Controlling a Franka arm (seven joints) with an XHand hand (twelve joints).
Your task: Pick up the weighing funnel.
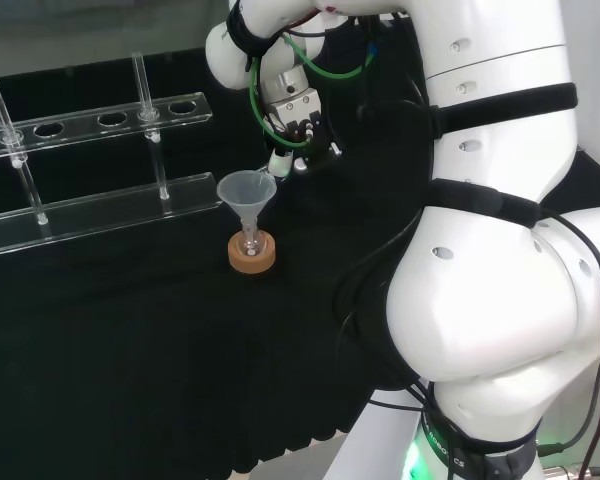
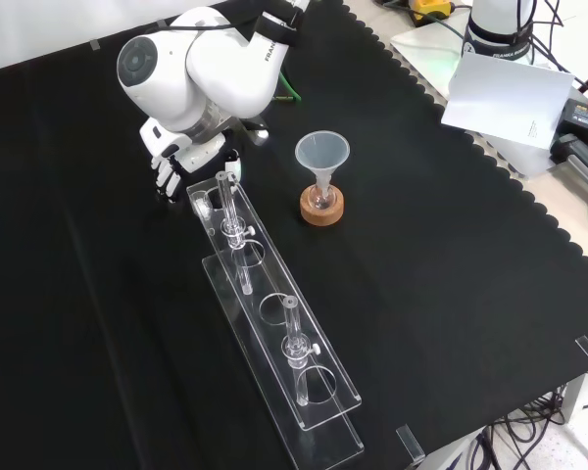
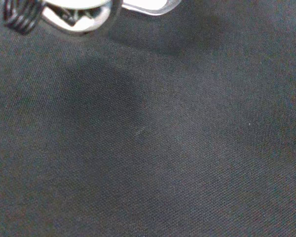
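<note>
We see the hand [image 1: 302, 136] low over the black cloth of the surface [image 2: 451, 294], at the end of the white arm [image 2: 201, 64]. In the front view it sits in the far left part of the surface, nearer the far edge than the near one and well in from the left edge. It is just beyond the far end of a clear rack [image 2: 263, 284]. We cannot tell how far open the hand is, nor whether it has hold of anything. Where the weighing funnel lies we cannot tell either.

The rack is a long, two-tier piece with round holes in its upper tier. In the front view it runs from beside the hand toward the near edge of the surface. Two thin clear tubes [image 2: 227, 201] stand upright in it, one at the end by the hand and one farther toward the near edge.

The funnel [image 2: 321, 154] stands mouth up, its stem in a small flask [image 2: 319, 197] that rests on a cork ring [image 2: 309, 211]. In the front view it stands to the right of the hand and of the rack's far end, apart from both and about midway between the left and right edges.

The wrist view looks down on bare cloth crossed by a soft shadow [image 3: 98, 98].
</note>
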